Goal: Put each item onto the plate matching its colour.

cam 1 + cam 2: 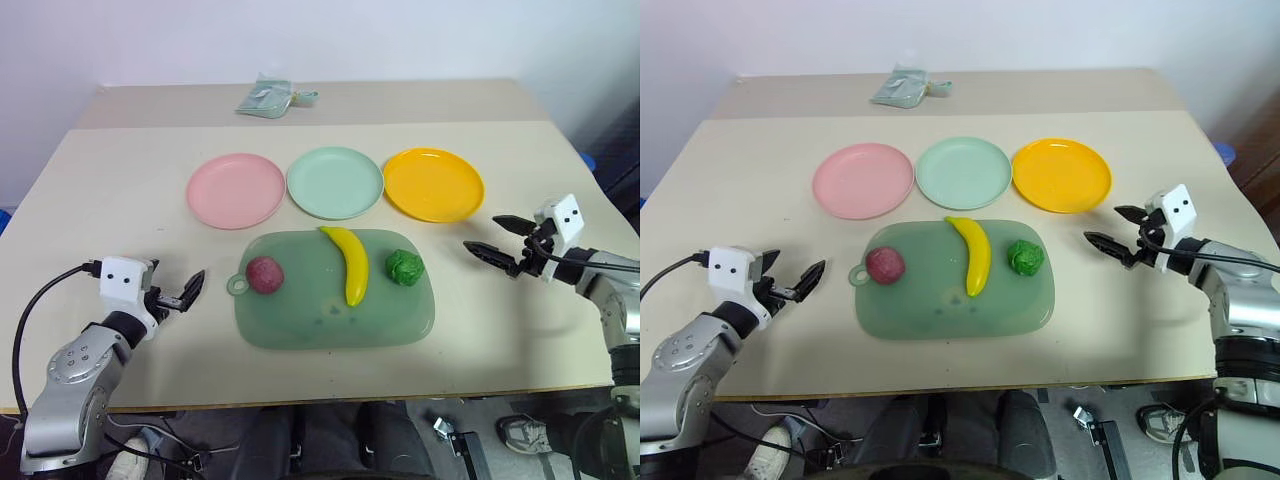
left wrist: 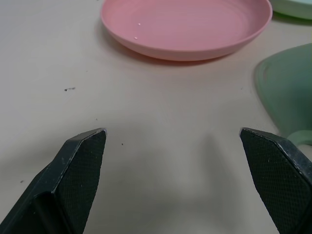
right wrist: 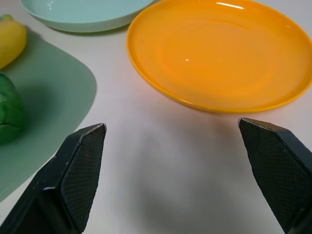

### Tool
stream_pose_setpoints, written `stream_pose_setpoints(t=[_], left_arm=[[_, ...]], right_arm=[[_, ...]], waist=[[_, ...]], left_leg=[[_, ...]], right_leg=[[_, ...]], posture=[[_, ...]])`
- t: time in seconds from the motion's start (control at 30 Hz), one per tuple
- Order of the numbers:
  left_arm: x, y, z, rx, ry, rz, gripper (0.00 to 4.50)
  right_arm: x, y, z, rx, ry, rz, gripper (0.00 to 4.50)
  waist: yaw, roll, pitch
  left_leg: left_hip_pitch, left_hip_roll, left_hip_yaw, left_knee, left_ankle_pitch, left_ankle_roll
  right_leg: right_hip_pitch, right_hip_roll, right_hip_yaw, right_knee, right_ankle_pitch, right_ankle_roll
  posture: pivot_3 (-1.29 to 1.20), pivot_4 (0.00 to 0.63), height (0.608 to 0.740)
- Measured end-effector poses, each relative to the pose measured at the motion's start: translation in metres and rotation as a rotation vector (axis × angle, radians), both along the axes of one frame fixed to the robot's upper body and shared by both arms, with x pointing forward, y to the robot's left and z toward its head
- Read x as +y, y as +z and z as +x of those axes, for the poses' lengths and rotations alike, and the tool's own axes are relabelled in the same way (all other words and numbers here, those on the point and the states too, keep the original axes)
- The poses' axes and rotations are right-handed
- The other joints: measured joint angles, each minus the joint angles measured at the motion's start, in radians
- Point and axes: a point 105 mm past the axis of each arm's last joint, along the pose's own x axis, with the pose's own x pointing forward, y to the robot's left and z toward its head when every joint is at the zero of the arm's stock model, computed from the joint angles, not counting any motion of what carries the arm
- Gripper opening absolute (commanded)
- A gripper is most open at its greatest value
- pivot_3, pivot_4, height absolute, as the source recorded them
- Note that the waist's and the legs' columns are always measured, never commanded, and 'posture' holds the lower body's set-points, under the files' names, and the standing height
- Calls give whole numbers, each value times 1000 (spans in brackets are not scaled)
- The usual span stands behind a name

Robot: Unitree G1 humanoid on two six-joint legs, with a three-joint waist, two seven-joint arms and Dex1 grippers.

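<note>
Left eye view: bumpy green lump (image 1: 404, 267), apparently broccoli; both hands spread wide, empty.

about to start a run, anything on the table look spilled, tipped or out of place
Nothing stands out. The red ball, banana and green lump lie apart on the green mat; the pink plate, mint plate and yellow-orange plate sit flat and empty.

I see the pink plate (image 1: 236, 190), mint plate (image 1: 335, 182) and orange plate (image 1: 434, 184) in a row, all bare. On the green mat (image 1: 335, 300) sit the red ball (image 1: 264, 274), banana (image 1: 348, 262) and broccoli (image 1: 404, 267). My left pincer (image 1: 189, 291) and right pincer (image 1: 494, 238) hang open over the surface (image 1: 120, 200), flanking the mat
</note>
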Motion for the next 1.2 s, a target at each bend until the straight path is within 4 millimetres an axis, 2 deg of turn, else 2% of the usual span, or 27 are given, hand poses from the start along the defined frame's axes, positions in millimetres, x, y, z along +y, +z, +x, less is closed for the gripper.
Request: stream_pose_setpoints(t=[0.17,0.53,0.63,0.77,0.87,0.97,1.1,1.2], left_arm=[[-3,4,0,-17,-1,-4,4500],[0,11,5,-44,17,-12,4500],[8,18,13,-89,73,-81,4500],[5,27,28,-112,50,-110,4500],[-8,34,39,-117,-35,-101,4500],[-28,38,45,-107,-169,-107,4500],[-68,47,34,-83,-457,-79,4500],[-93,45,23,-43,-642,-49,4500]], right_arm=[[9,3,6,-25,13,12,4436],[13,-4,13,-59,-58,27,4436],[15,-2,16,-89,-97,28,4436],[21,9,14,-141,-111,12,4436],[23,12,9,-149,-106,22,4436],[24,7,-1,-116,-98,55,4436],[39,13,-10,-118,-34,82,4436],[56,20,-23,-115,56,117,4436]], waist=[[3,0,0],[2,0,0],[4,0,0],[6,0,0],[7,0,0],[11,0,0],[5,0,0],[5,0,0]], left_leg=[[0,0,0,0,0,0],[0,0,0,0,0,0],[0,0,0,0,0,0],[0,-1,0,0,0,0],[0,-1,0,1,0,0],[0,-1,0,1,0,0],[0,-1,1,1,0,0],[0,0,0,1,0,0]], right_leg=[[0,0,0,0,0,0],[0,0,0,0,0,0],[0,0,0,1,0,0],[0,2,-1,1,0,0],[1,4,-1,1,0,0],[1,4,-1,1,0,0],[1,5,-1,1,0,0],[1,5,-1,1,0,0]], posture=[[0,150,740],[0,150,740],[0,150,740],[0,150,740],[0,150,740],[0,150,740],[0,150,740],[0,150,740]])
